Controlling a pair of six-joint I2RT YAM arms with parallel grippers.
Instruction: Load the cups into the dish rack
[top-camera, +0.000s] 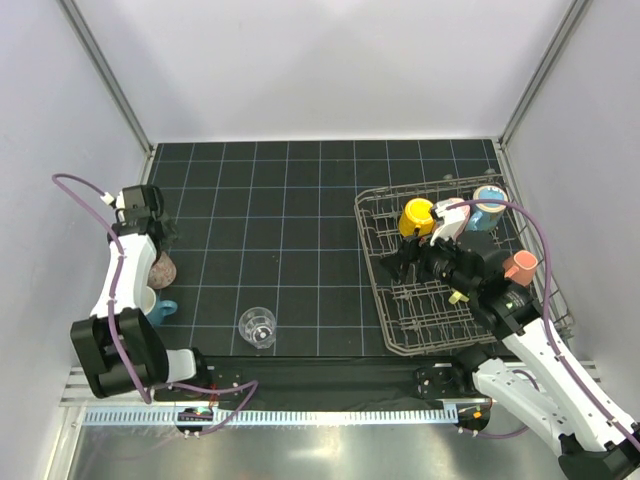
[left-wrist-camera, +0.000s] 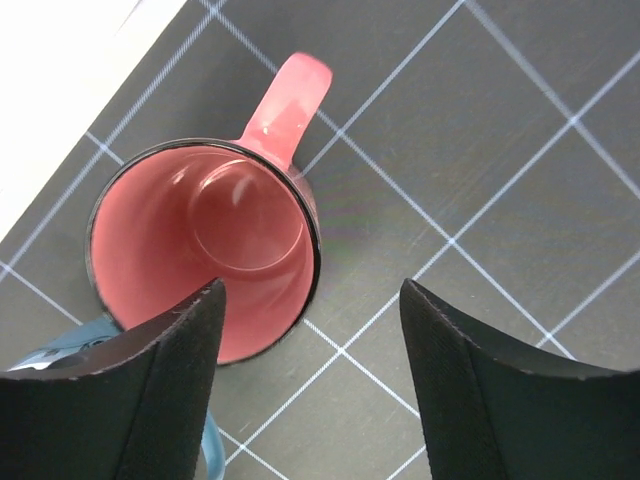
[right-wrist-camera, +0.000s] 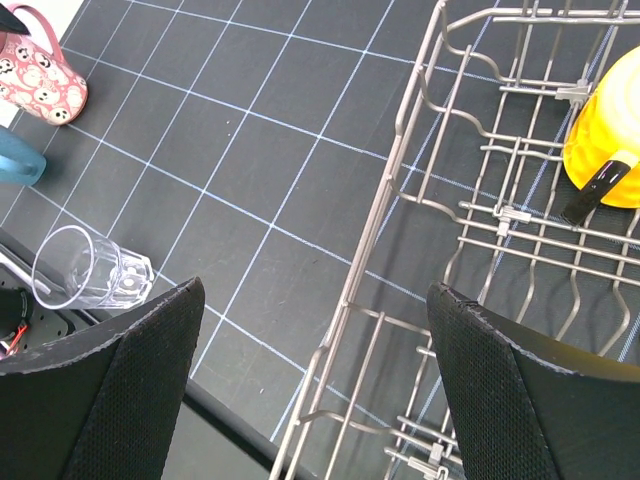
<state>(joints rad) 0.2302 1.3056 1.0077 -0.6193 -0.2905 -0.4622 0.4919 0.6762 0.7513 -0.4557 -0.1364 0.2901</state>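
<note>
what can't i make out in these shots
Top view: pink mug and blue cup, mostly hidden under the left arm.
Left wrist: blue cup, covered by the finger and the bottom edge.
Right wrist: yellow mug, cropped by the right edge.

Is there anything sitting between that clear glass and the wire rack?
Nothing: only bare gridded mat separates the glass tumbler from the dish rack, shown in the right wrist view.

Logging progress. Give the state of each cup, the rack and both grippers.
pink mug, upright on mat.
glass tumbler, upright on mat.
teal mug, on mat.
yellow mug, in dish rack.
blue mug, in dish rack, mouth down.
salmon mug, in dish rack, mouth down.
dish rack, partly loaded.
left gripper, open above pink mug.
right gripper, open over dish rack edge.
</note>
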